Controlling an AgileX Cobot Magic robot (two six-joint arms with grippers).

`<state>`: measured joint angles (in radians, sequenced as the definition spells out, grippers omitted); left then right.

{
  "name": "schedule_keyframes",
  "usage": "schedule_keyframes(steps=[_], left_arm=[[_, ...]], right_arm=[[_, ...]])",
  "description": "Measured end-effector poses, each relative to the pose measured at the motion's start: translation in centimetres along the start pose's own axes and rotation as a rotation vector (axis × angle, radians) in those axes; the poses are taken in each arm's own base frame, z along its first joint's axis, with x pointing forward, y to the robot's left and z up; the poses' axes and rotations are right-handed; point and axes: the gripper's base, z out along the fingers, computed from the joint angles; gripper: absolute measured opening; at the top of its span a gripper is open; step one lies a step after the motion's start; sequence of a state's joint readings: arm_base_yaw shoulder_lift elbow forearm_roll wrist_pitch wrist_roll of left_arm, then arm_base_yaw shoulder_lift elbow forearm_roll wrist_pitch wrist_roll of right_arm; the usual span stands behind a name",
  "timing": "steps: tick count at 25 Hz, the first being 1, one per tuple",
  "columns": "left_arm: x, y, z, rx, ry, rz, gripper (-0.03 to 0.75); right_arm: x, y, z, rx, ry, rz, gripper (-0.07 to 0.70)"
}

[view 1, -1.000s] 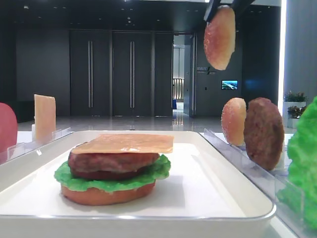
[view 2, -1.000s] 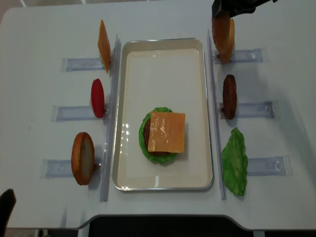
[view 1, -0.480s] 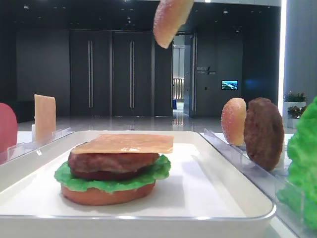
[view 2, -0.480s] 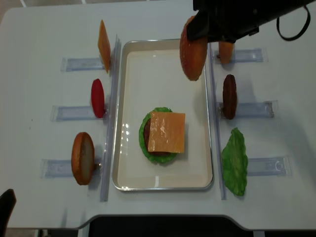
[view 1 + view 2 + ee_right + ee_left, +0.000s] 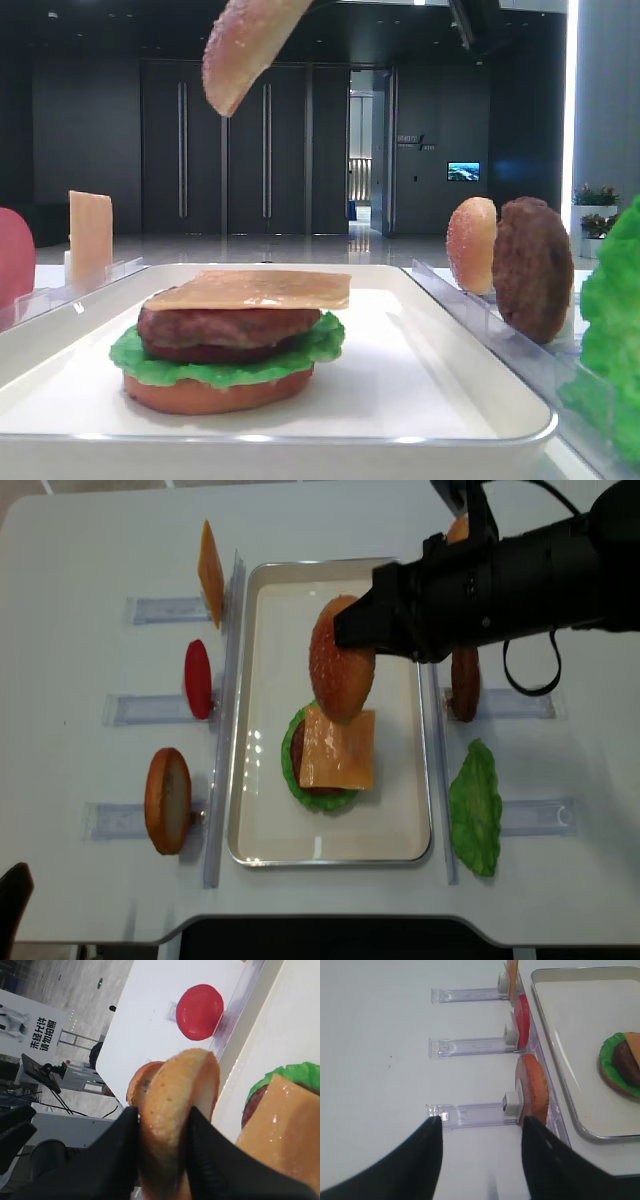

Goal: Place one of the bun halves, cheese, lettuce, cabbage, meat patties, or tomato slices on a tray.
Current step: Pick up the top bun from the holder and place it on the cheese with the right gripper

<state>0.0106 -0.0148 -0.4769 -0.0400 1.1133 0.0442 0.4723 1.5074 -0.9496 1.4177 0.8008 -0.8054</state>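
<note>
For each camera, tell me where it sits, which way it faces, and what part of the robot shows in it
Exterior high: at tray level, facing along the tray past the stacked burger; the bun top hangs above.
Realsense: overhead, looking straight down; the right arm reaches across.
Right wrist: behind the right gripper, whose fingers clamp the bun top.
Left wrist: above the table's left side, facing the racks; left gripper fingertips show.
All four share the burger.

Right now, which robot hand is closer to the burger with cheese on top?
The right gripper. It holds the bun top in the air just above the stacked burger on the tray. The left gripper sits off the tray's left side, beside the racks.
</note>
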Motion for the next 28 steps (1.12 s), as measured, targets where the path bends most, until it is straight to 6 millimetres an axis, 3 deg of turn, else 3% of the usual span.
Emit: schedule_keyframes(steps=[6,16,28], left_arm=[[0.0,0.0,0.0,0.000,-0.001,0.000,0.391],[0.0,0.0,0.0,0.000,-0.001,0.000,0.391],[0.0,0.0,0.0,0.000,-0.001,0.000,0.391]], right_arm=[[1.3,0.4,1.6,-0.001,0.006,-0.017,0.203],[1.6,-2.6,4.5,-0.006,0.039,0.057,0.203],[2.2,-4.5,6.0,-0.002,0.076,0.108,0.203]])
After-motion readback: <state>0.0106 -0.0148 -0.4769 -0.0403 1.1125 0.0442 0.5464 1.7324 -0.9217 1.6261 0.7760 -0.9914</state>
